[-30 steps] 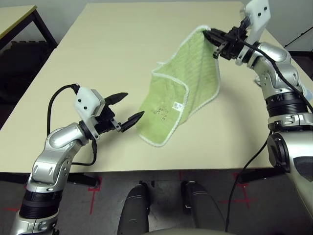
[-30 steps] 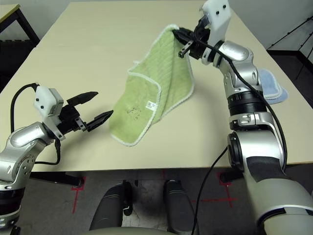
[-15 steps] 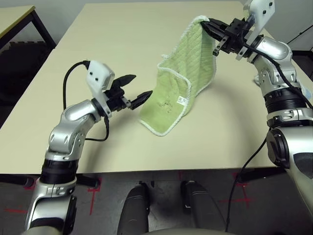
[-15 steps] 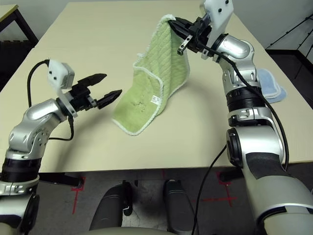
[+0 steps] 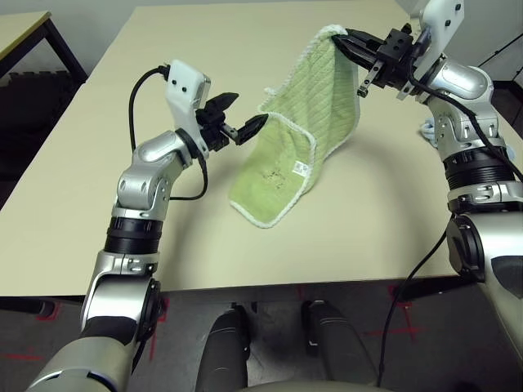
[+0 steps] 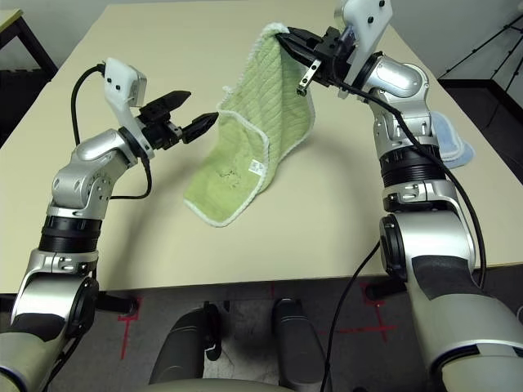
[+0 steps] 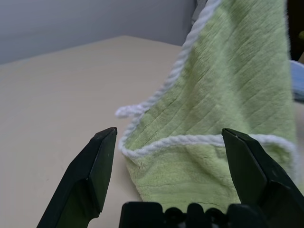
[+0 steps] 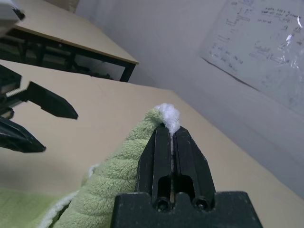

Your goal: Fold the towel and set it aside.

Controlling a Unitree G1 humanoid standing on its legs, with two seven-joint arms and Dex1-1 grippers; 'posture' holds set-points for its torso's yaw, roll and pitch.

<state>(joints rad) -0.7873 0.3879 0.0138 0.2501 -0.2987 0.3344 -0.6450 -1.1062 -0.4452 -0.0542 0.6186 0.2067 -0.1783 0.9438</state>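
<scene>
The right tool (image 5: pixel 353 46) pinches one corner of the towel (image 5: pixel 306 139), lifting it so it drapes to the desk (image 5: pixel 122 98) while the wide-open left tool (image 5: pixel 245 122) nears another corner.

We see a beige table (image 5: pixel 163 245) with a faint seam running across its top — beyond its far left corner stands a second, similar table (image 5: pixel 29 24) on dark legs. At the right edge lies a light blue folded cloth (image 6: pixel 453 139), partly hidden. On the grey floor below the near edge we find red tape marks (image 6: pixel 131 322), and a whiteboard (image 8: pixel 266 38) with faint writing hangs on the wall.
</scene>
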